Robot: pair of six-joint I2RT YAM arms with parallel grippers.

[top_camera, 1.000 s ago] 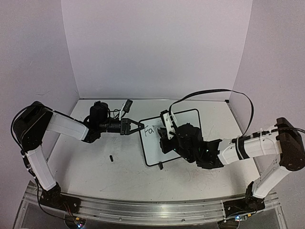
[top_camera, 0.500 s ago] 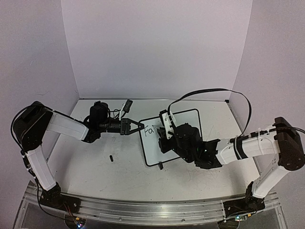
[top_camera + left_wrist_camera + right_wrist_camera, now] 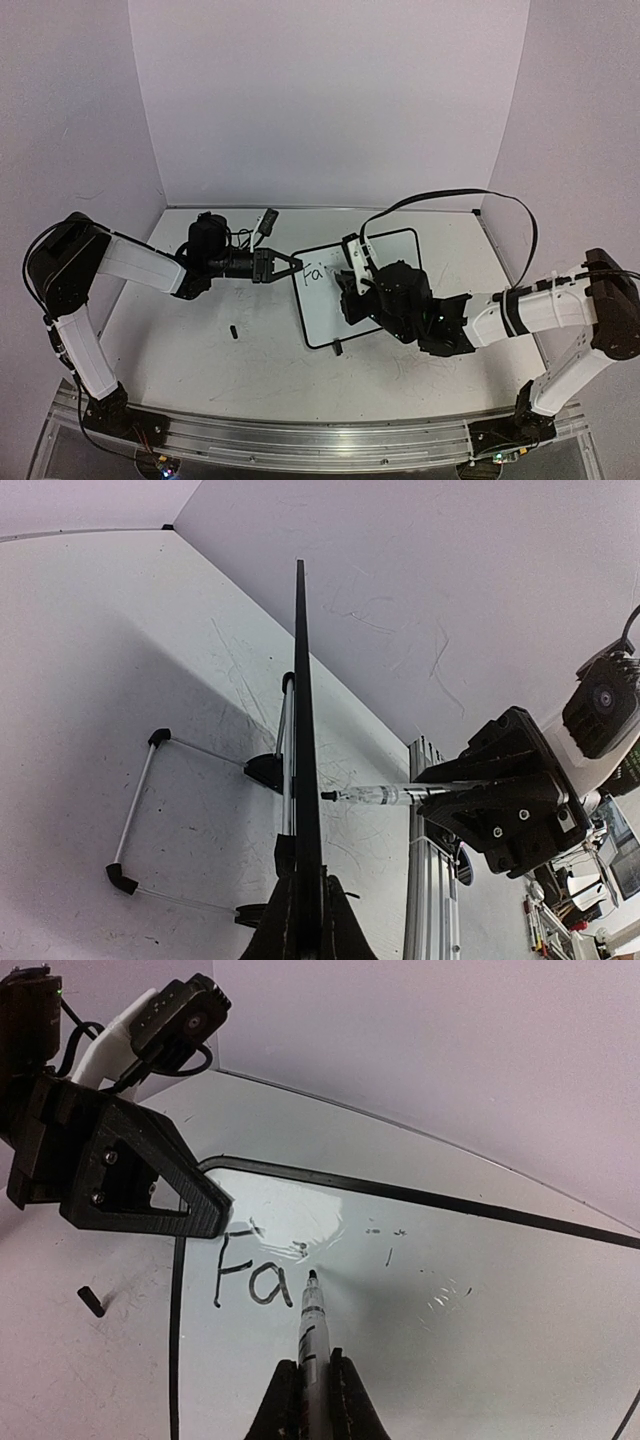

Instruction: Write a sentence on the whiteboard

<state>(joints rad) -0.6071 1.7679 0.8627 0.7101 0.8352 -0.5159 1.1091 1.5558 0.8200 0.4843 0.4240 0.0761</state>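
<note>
- Whiteboard (image 3: 322, 318), white with a thin black frame, sits just right of centre in the top view on the grey table (image 3: 200, 350), between the two grippers. The left wrist view shows it edge-on, with a wire stand (image 3: 135, 815) on its left side.
- Right gripper (image 3: 350, 287) reaches in from the lower right of the top view over the middle of the board, its jaws narrow and clamped on a marker (image 3: 309, 1325).
- Left gripper (image 3: 288, 264) comes in from the left, its jaws closed tight on the board's left edge.
- In the right wrist view the marker points up the frame, its tip at the board's face just right of the letters. Whether it touches is too close to tell.
- Sentence (image 3: 250, 1278) reads only "Fa" in the board's upper left corner, with a few small marks further right.
- Small black piece (image 3: 233, 331) lies on the table left of the board, apart from it.
</note>
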